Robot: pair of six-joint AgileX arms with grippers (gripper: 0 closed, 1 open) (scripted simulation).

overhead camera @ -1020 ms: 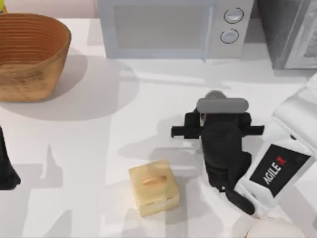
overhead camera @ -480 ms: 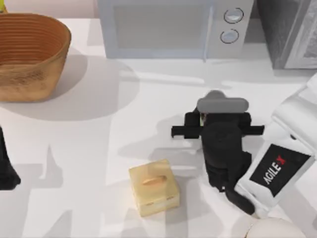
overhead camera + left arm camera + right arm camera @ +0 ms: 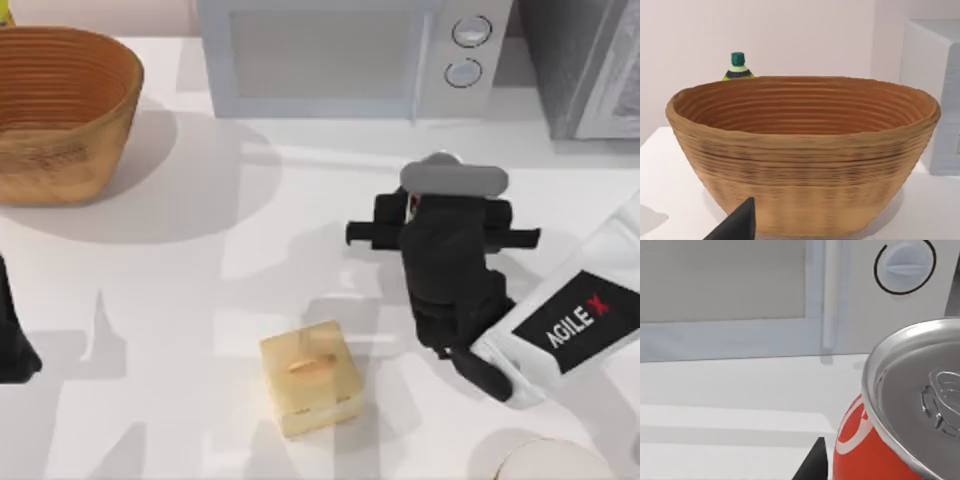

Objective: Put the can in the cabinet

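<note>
Can (image 3: 890,440) sat clenched in your right end effector (image 3: 440,205) before the microwave (image 3: 350,55), cabinet (image 3: 590,65) to its right; left end effector (image 3: 737,225) parked beside the basket (image 3: 800,165), grip unreadable.

Can (image 3: 900,410): glossy metal top w/ red body; basket (image 3: 805,160): rough ribbed wicker.

A rendered kitchen-like setup, staged on a plain white bench (image 3: 200,300) against a bare pale wall. What suggests a kitchen is the light grey microwave (image 3: 340,55) with two round dials at the back, the dark-grey cabinet (image 3: 585,65) beside it at the right, and a woven basket (image 3: 60,110) at the left with a green-capped bottle (image 3: 738,67) behind it. A small tan box (image 3: 311,377) sits near the front.
</note>
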